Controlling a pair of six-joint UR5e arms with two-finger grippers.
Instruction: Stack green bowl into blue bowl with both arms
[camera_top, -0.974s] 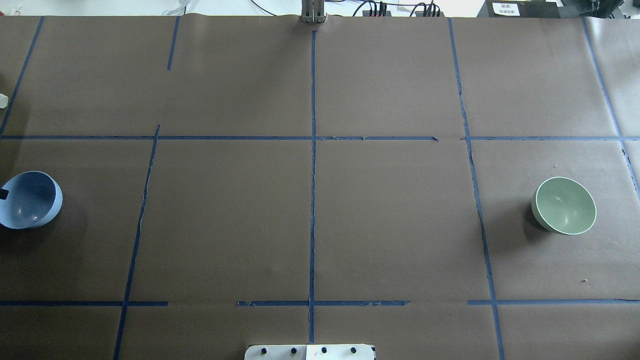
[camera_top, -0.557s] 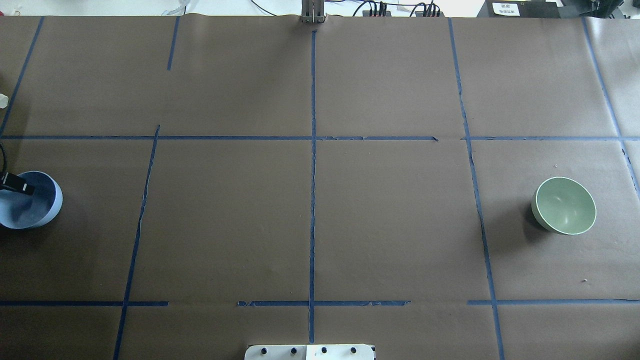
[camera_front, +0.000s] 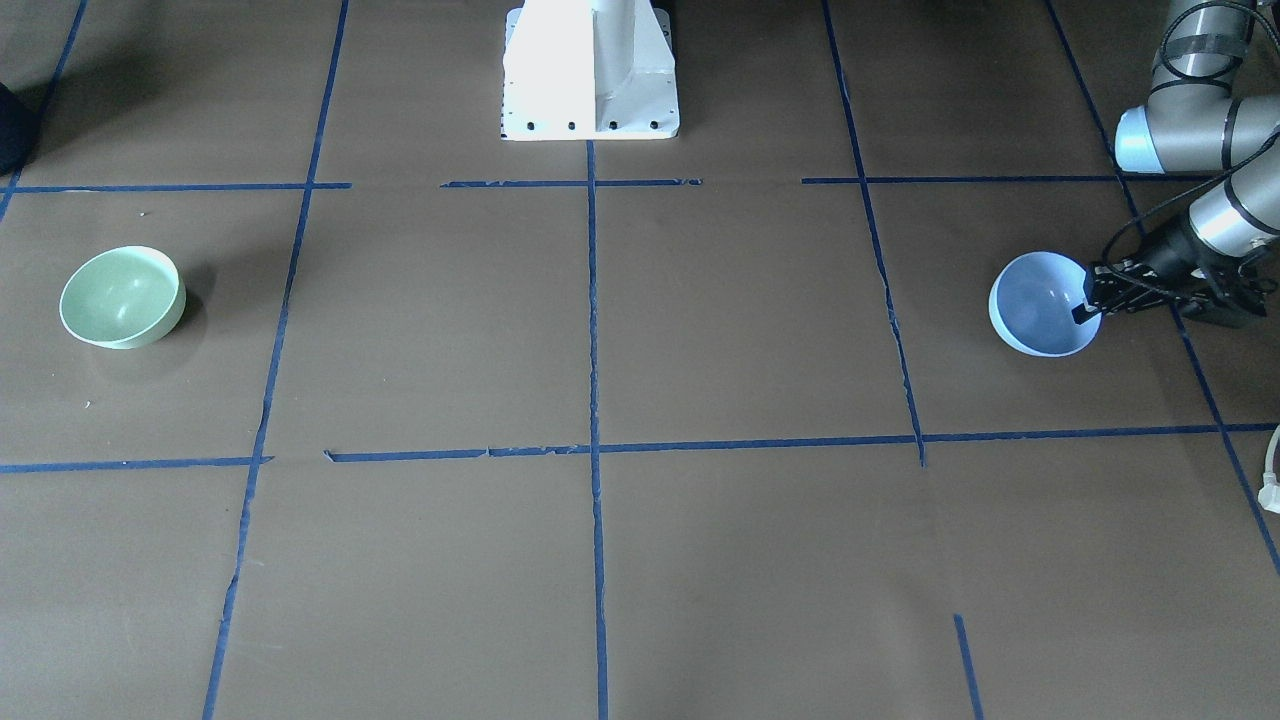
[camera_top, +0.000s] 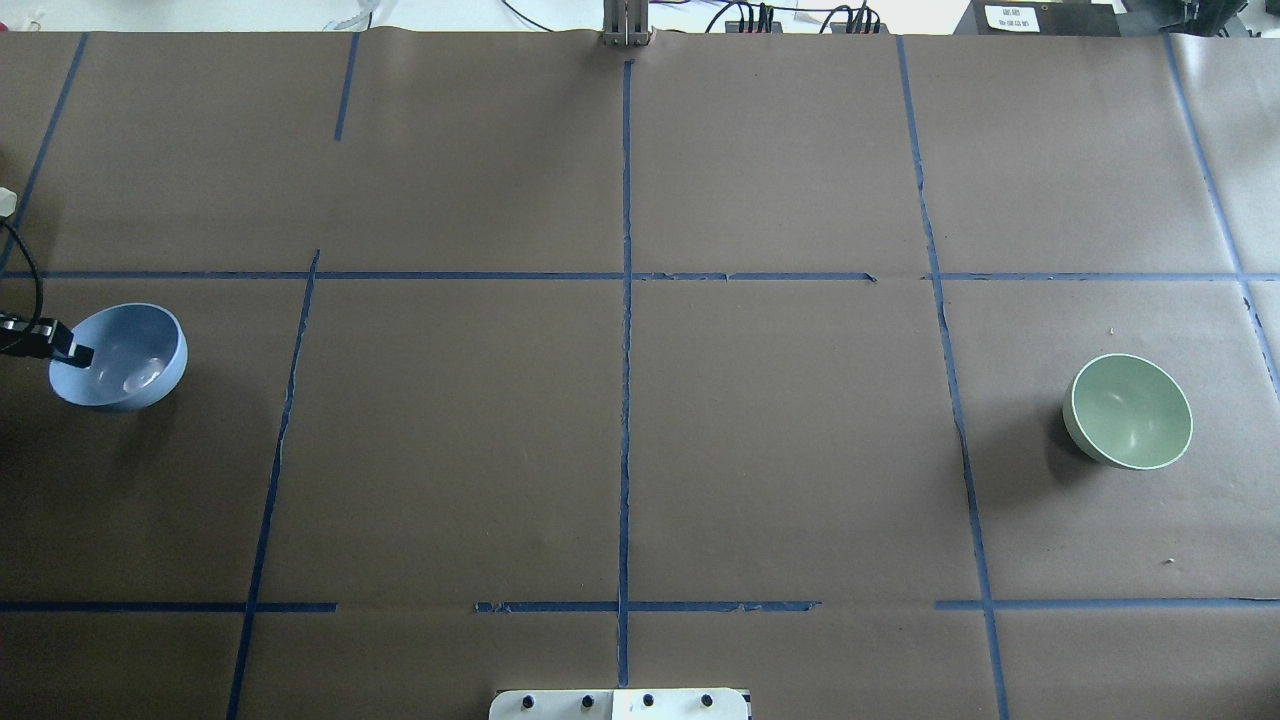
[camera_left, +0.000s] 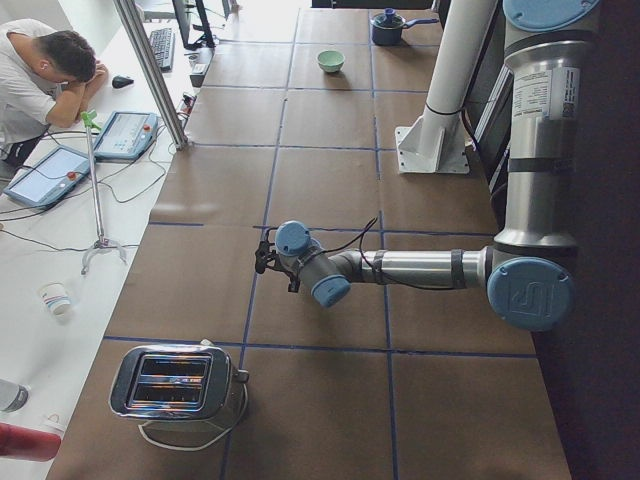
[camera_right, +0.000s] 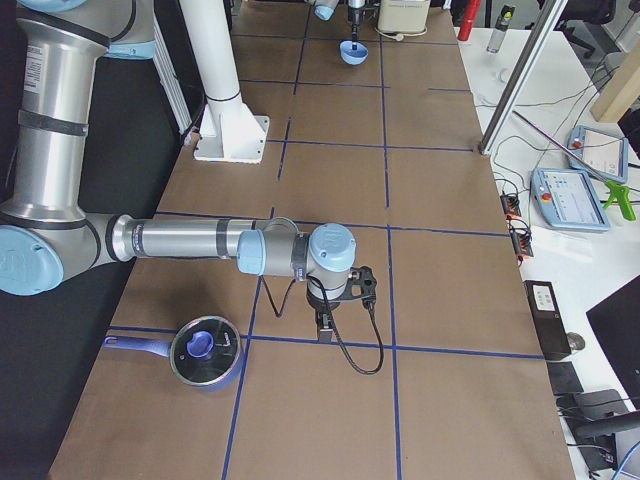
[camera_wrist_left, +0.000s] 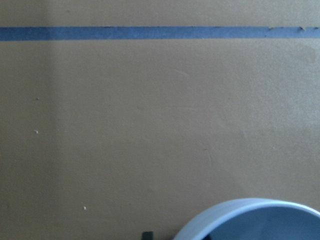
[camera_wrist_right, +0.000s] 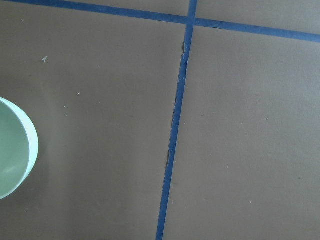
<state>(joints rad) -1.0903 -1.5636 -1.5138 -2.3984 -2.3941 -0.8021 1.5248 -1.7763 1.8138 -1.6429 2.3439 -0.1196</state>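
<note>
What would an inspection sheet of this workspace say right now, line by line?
Surface: table covered in brown paper with a blue tape grid.
Job's things: blue bowl on the robot's left, gripped at its rim; green bowl upright on its right, untouched.
Clutter: toaster; lidded pot.
Grippers: left gripper shut on the blue bowl; right gripper pointing down, state unclear.
Cables: black cable at the left wrist; cable loop by the right gripper.
Surroundings: operator, head on hand, beside the table.
</note>
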